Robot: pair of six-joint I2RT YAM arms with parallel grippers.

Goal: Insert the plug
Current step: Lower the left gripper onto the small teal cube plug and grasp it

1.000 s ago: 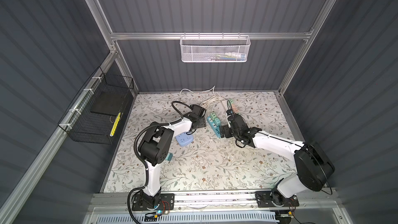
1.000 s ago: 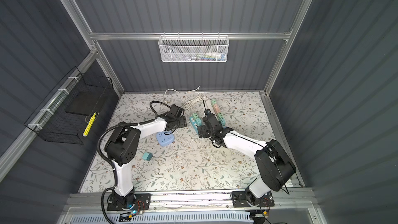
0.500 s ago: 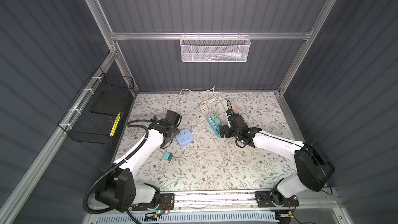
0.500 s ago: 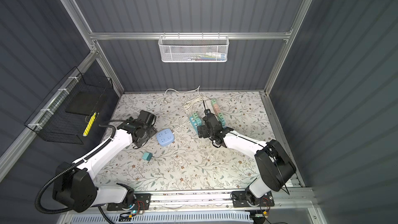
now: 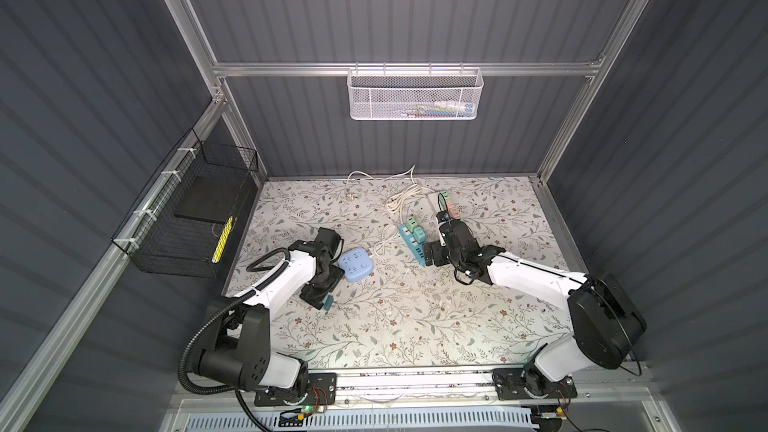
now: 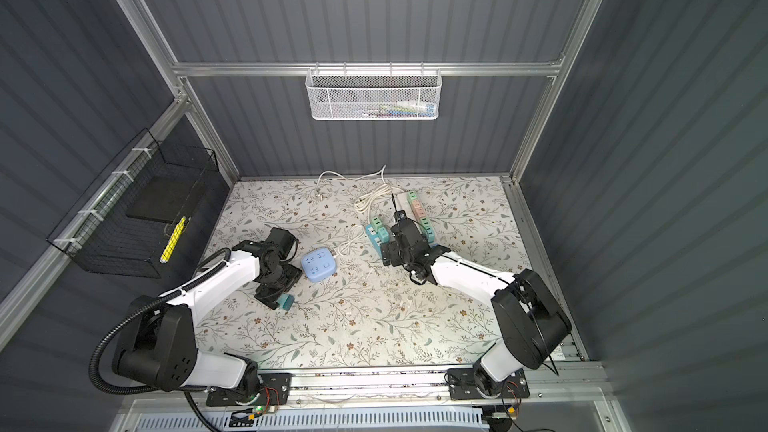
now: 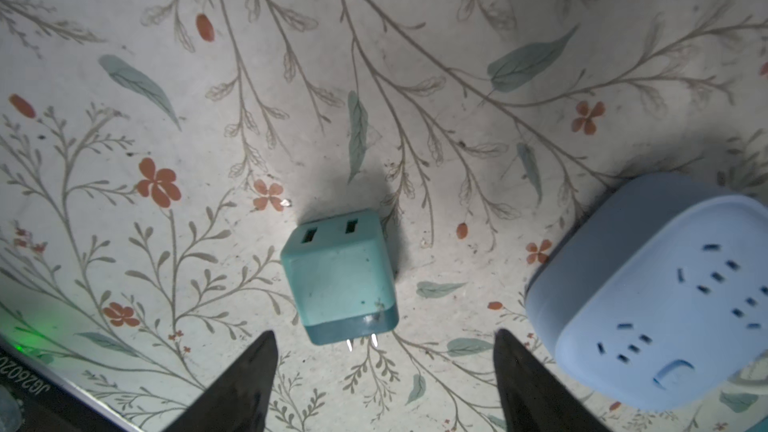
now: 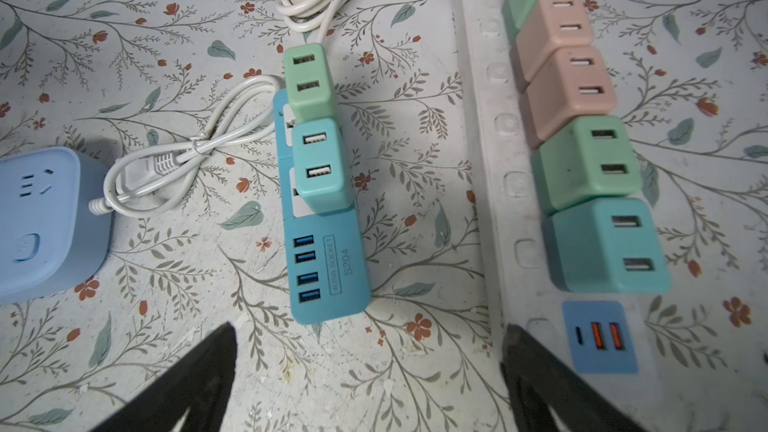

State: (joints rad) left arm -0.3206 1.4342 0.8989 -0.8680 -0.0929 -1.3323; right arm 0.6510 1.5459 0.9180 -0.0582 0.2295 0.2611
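Swinging back from the strips at mid-bench, the left arm now hangs over the plug (image 5: 328,303), which lies alone on the left part of the bench (image 5: 415,326), just below the blue socket cube (image 5: 354,264) in both top views. The right arm has not shifted.

The left fingers (image 7: 241,392) stand fairly wide, empty, one on each side of the plug's line and short of touching it. The right fingers (image 8: 195,388) are spread fully and hold nothing. They hover over the near ends of the blue strip (image 8: 328,268) and the white strip (image 8: 498,160), both already carrying plugs.

The plug is a small teal cube of hard plastic lying on its side, its two metal prongs level with the bench. It looks light and stiff, with smooth faces, so it will probably skid or turn if one finger meets it first. The best hold is likely across two opposite flat sides, at mid-body, clear of the prongs and the USB face. A squeeze near an edge could pop it out.
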